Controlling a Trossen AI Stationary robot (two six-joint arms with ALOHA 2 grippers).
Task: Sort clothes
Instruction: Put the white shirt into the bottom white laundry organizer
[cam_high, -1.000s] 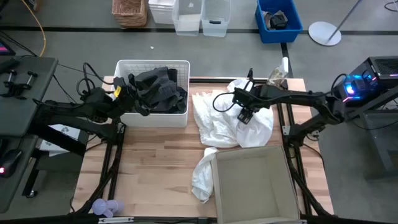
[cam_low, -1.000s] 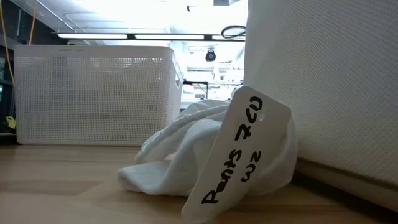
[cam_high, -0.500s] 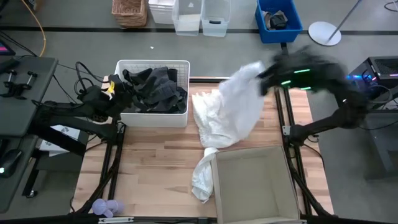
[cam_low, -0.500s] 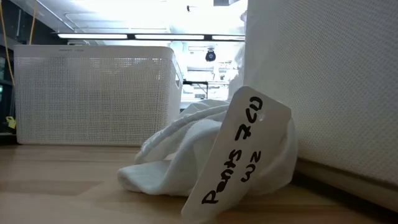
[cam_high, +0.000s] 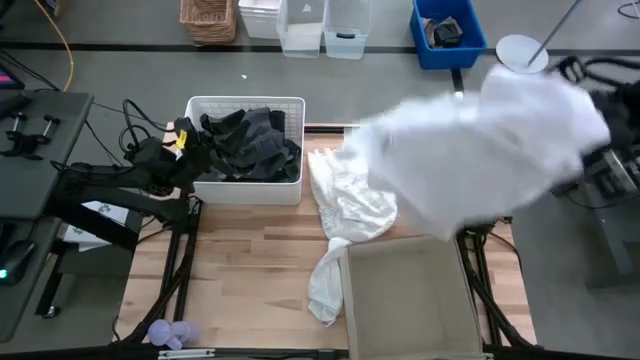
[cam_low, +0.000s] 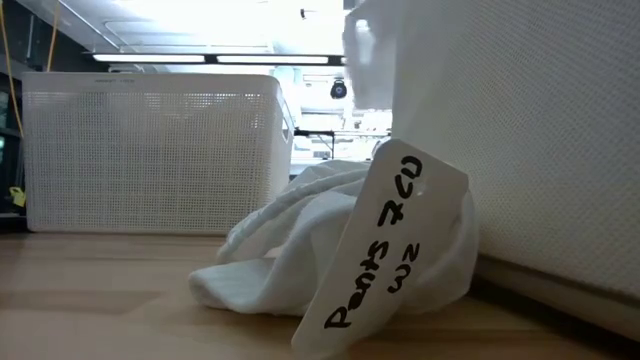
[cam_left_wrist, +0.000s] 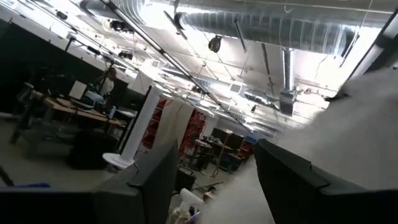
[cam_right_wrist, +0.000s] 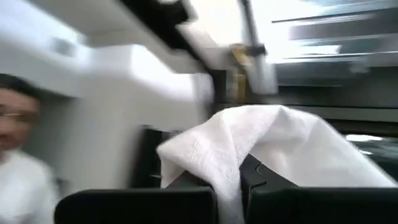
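A large white garment is in the air over the table's far right, blurred and spread wide. It hides my right gripper, which is shut on it. More white clothes lie heaped at the table's middle. One white piece with a handwritten tag lies against the beige box. Dark clothes fill the white basket. My left gripper stands open at the basket's left rim with nothing between its fingers. My right gripper pinches a bunched fold of the white garment between its two fingers. The cloth humps up over the fingertips. The garment is lifted clear of the table and billows out from the hold.
The beige box fills the table's near right; its wall blocks the right of the low view. The basket stands at the far left. Bins and a blue crate sit on the floor beyond. A person shows in the right wrist view.
My right gripper has taken the white garment off the heap and swung it quickly up and toward the table's far right. The garment is lifted clear and spread out in the air. My left gripper has stayed at the basket's left rim.
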